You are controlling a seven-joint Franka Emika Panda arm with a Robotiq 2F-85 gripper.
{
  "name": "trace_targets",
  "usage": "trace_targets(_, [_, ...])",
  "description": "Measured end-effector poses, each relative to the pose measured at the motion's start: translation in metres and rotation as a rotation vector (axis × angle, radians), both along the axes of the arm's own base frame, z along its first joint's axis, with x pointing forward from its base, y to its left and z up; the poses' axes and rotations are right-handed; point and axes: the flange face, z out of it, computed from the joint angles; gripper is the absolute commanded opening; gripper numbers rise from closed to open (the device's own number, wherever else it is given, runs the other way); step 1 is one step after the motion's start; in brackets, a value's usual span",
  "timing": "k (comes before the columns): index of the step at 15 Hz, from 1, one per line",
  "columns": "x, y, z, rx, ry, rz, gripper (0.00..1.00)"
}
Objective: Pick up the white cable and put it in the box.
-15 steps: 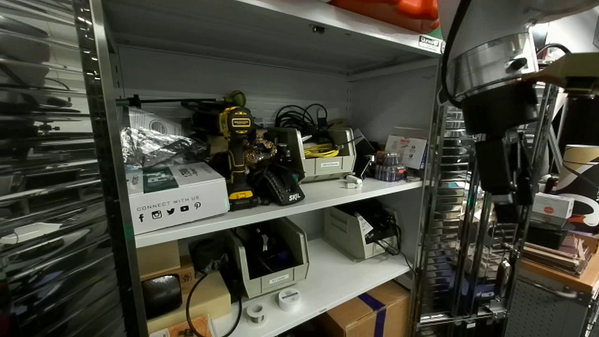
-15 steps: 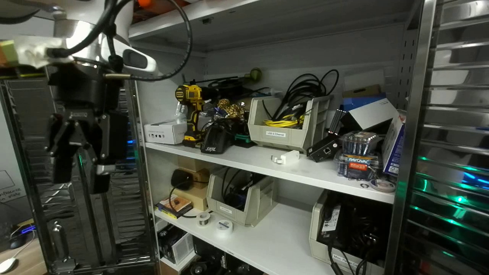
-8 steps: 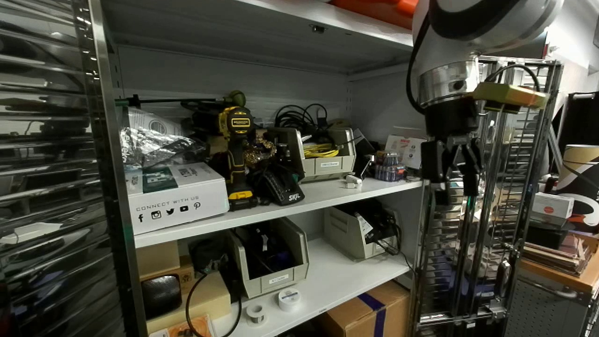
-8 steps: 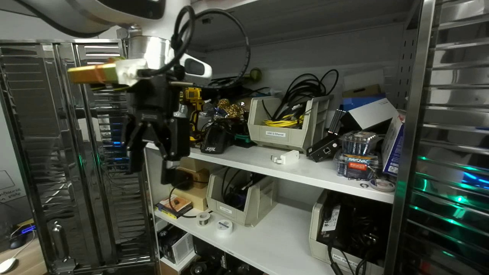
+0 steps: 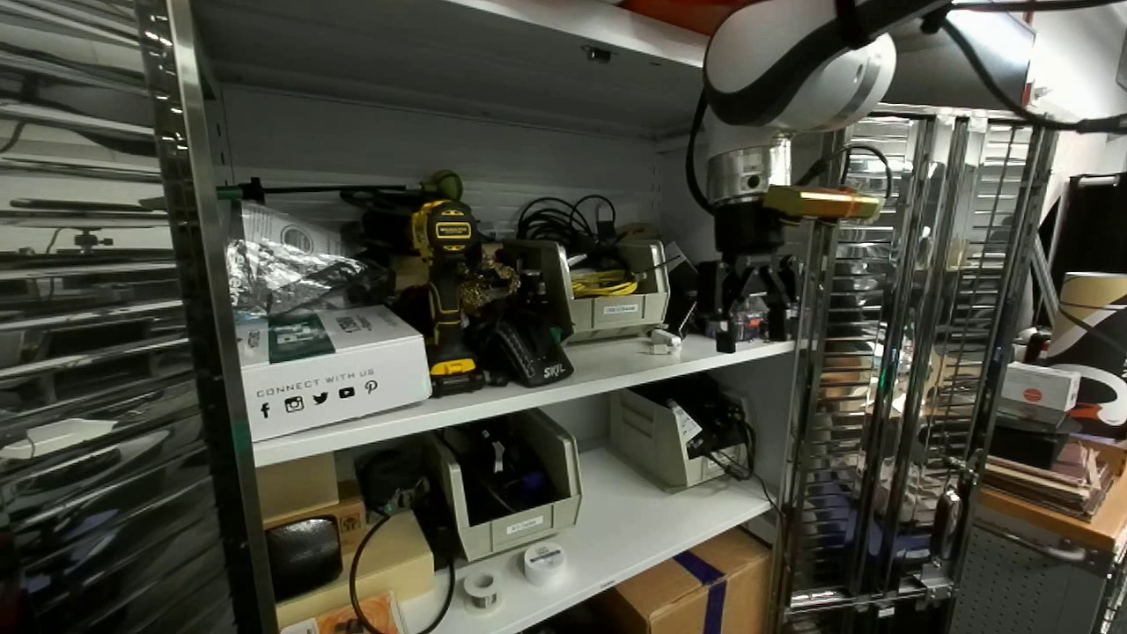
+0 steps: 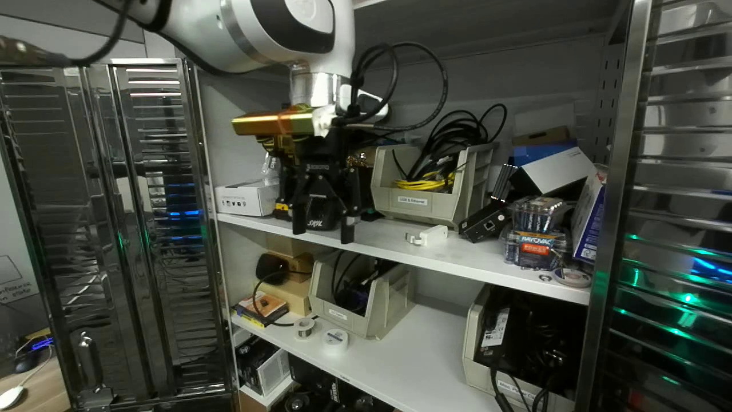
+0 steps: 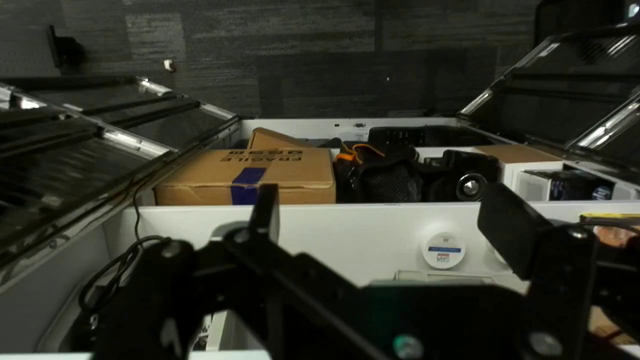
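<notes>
- Wrist view: the pincer [image 7: 381, 210] is open, its fingers [image 7: 510, 230] spread wide; between them shows a round white spool [image 7: 443, 252] on the lower worktop [image 7: 345, 235], and at a lower level sits a cardboard carton [image 7: 210, 175] with purple tape.
- In both exterior views the pincer hangs pointing down; in an exterior view the black SKIL charger [image 6: 320, 220] shows between its fingers.
- What looks to be the white cable [image 6: 433, 234], its small form hard to make out, lies on the upper worktop [image 6: 383, 232], apart from the pincer and just in front of the bin [image 6: 412, 210].
- This grey bin, labelled USB & Ethernet, stands upright, with black cables [image 6: 443, 143] looping above its rim and a yellow cable [image 6: 426, 184] inside.
- On the same worktop, a yellow-and-black drill [image 5: 453, 231] stands between a white carton [image 5: 343, 374] and the charger.
</notes>
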Motion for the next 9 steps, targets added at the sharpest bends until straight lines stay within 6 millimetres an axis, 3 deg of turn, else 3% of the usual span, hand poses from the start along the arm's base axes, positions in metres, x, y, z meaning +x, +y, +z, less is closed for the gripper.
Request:
trace_targets(4, [0.046,-0.015,0.003,-0.086,-0.115,0.018,1.0])
trace_targets(9, [0.07,-0.044,0.006,-0.112,-0.197,-0.015,1.0])
